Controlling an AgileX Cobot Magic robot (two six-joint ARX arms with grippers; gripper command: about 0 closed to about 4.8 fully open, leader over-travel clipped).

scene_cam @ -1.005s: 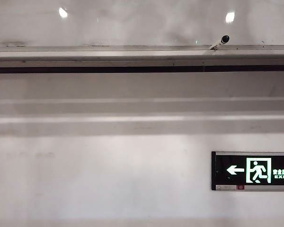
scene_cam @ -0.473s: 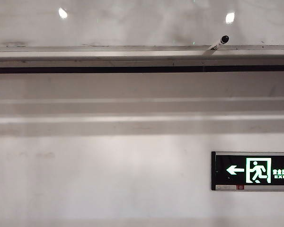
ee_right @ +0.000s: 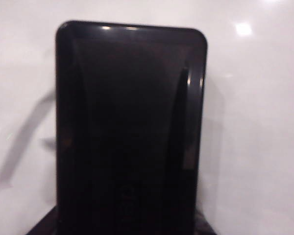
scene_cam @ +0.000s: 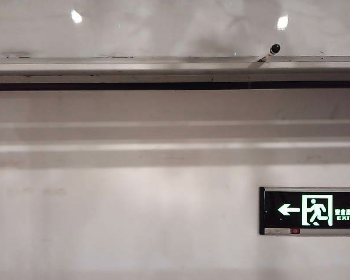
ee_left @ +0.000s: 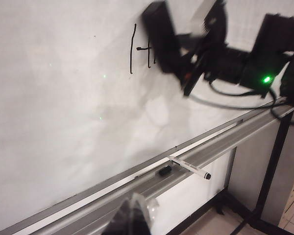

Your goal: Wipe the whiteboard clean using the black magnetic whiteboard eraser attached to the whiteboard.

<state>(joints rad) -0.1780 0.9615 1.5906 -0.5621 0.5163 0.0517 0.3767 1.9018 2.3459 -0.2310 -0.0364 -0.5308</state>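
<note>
Right gripper point(ee_left: 196, 54) is clamping the eraser point(ee_right: 130, 132) against the whiteboard point(ee_left: 63, 98) beside the black marks point(ee_left: 132, 49); tilting risks streaks. Left gripper point(ee_left: 132, 220) below the whiteboard: opening indeterminable.

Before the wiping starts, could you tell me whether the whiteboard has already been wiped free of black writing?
No, in the left wrist view black marker strokes remain on the whiteboard.

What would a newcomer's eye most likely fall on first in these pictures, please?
Probably the black rectangular magnetic eraser, filling the right wrist view against the glossy white whiteboard; the left wrist view shows the right gripper carrying it beside black handwritten marks. Next, the glowing green exit sign low on the wall, at the exterior view's lower right.
</note>
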